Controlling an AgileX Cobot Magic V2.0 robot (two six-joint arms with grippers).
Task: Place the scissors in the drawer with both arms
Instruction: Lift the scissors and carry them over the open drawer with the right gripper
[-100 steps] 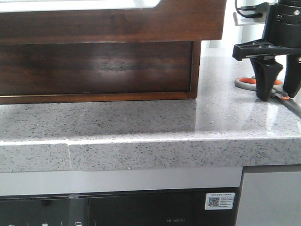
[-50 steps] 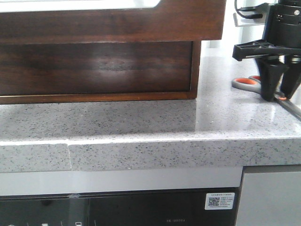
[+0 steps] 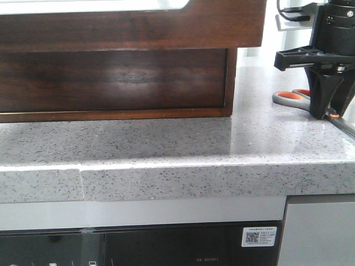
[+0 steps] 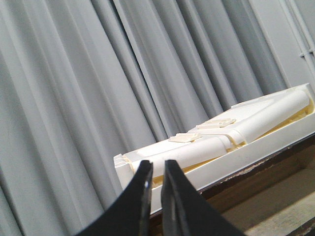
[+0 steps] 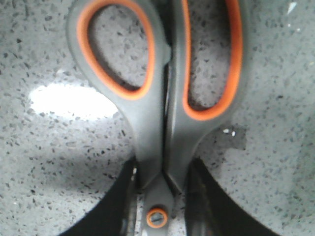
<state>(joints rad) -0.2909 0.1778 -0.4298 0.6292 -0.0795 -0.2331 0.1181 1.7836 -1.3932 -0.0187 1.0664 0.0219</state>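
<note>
Grey speckled stone counter (image 3: 166, 149) with a thick front edge, and below it a dark glossy appliance panel (image 3: 138, 246) with a small QR sticker (image 3: 259, 236). On the counter's left side sits a dark brown wooden cabinet (image 3: 111, 80), with the drawer (image 3: 133, 25) sticking out above it, a strip of white inside showing along its top edge. The left wrist view shows pale pleated curtains (image 4: 98, 73) and some white molded foam (image 4: 221, 137) on a wood edge.

The scissors (image 3: 297, 98) lie flat on the counter, well to the right of the cabinet, loops pointing toward it. The right gripper (image 3: 326, 113) is straight down on them, tips at the counter surface. From the right wrist camera the scissors (image 5: 162, 98) sit right between the two fingers (image 5: 110, 211), which pinch the handles' neck by the orange pivot, so it's clamped on them.

The left gripper (image 4: 156, 169) is up in the air, holding nothing, jaws nearly together with just a thin slit between them.
</note>
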